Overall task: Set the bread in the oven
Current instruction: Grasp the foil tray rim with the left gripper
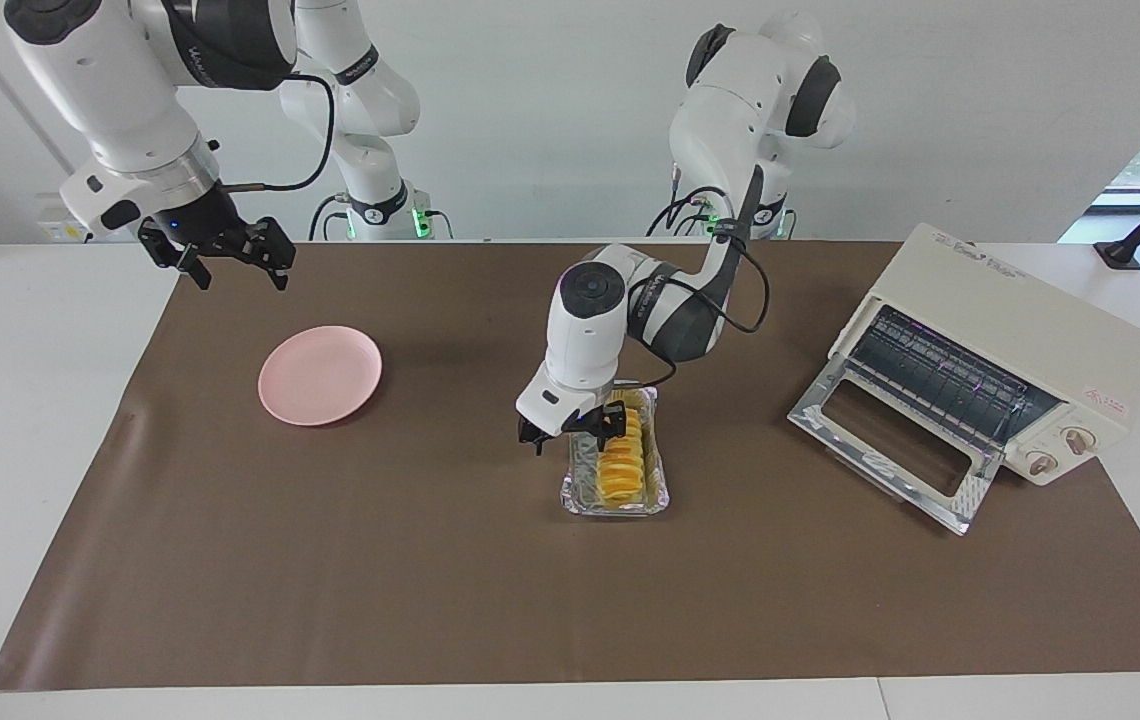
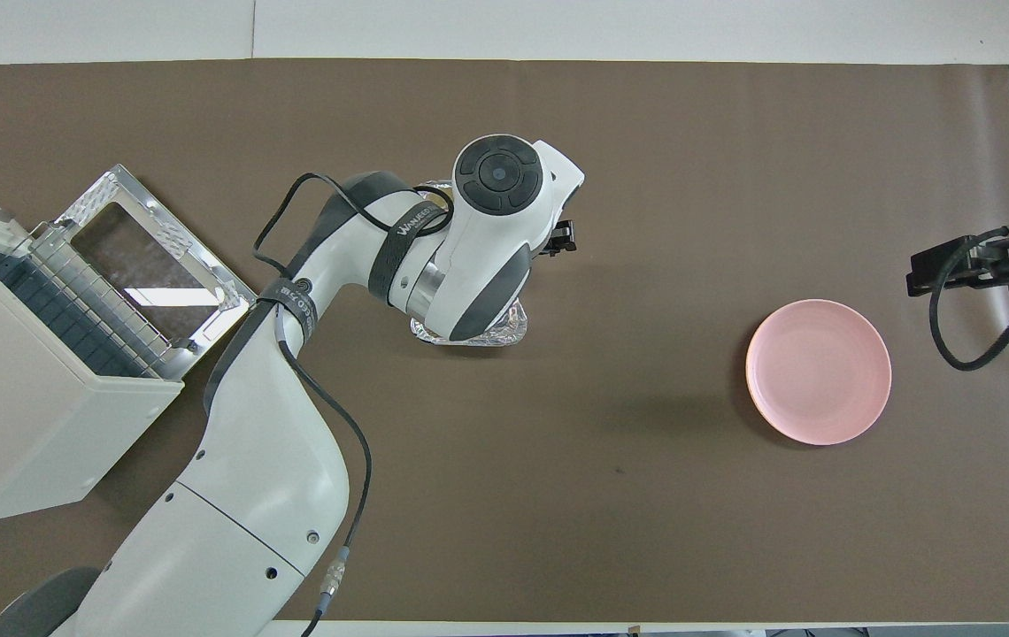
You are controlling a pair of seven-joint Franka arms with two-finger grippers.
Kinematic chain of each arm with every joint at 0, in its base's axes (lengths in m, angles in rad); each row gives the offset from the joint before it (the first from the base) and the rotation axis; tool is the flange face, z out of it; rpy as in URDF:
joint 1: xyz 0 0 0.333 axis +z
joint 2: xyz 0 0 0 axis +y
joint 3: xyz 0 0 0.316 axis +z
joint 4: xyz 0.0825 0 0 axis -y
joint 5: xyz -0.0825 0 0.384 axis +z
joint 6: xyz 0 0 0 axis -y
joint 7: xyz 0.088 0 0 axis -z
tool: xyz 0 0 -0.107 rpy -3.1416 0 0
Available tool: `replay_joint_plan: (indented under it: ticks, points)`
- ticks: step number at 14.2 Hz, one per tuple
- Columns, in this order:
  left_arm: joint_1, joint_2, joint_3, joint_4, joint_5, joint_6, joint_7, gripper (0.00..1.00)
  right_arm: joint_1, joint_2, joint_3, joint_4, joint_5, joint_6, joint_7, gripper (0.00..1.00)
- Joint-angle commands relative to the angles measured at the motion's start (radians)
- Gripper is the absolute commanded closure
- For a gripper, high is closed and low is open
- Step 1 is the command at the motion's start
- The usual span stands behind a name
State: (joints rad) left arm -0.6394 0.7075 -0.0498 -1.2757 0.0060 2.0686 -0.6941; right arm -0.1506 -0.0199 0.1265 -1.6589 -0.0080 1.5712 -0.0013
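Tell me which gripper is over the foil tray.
The left gripper, open above the foil tray and bread; the right gripper waits away from it.

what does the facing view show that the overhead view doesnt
Only the facing view shows the bread lying in the foil tray, the oven's two knobs, and the left gripper open over the tray's edge toward the right arm's end.

Only the overhead view shows the left arm's wrist covering the bread and most of the tray, leaving just the tray's near rim visible.

Both show the oven with its door open, the pink plate, and the right gripper open, waiting over the mat's edge near the plate.
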Motion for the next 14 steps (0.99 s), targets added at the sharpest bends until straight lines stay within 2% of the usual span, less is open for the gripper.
replay_joint_plan:
  ticks: [1,4,8,12,14]
  points:
    - [-0.019,0.004,0.018,-0.010,-0.015,0.012,-0.042,0.00,-0.017,-0.006,0.012,-0.010,-0.009,0.006,-0.032,0.00]
    - [-0.020,0.003,0.018,-0.027,-0.015,0.016,-0.042,0.02,-0.017,-0.011,0.013,-0.016,-0.009,0.000,-0.031,0.00]
    - [-0.035,-0.006,0.016,-0.057,-0.015,0.008,-0.060,0.17,-0.017,-0.021,0.013,-0.013,-0.009,-0.007,-0.031,0.00]
    - [-0.037,-0.011,0.015,-0.071,-0.021,0.019,-0.090,0.26,-0.015,-0.029,0.013,-0.013,-0.009,-0.007,-0.031,0.00]
    - [-0.039,-0.011,0.013,-0.077,-0.032,0.019,-0.097,0.44,-0.015,-0.029,0.013,-0.013,-0.009,-0.007,-0.031,0.00]
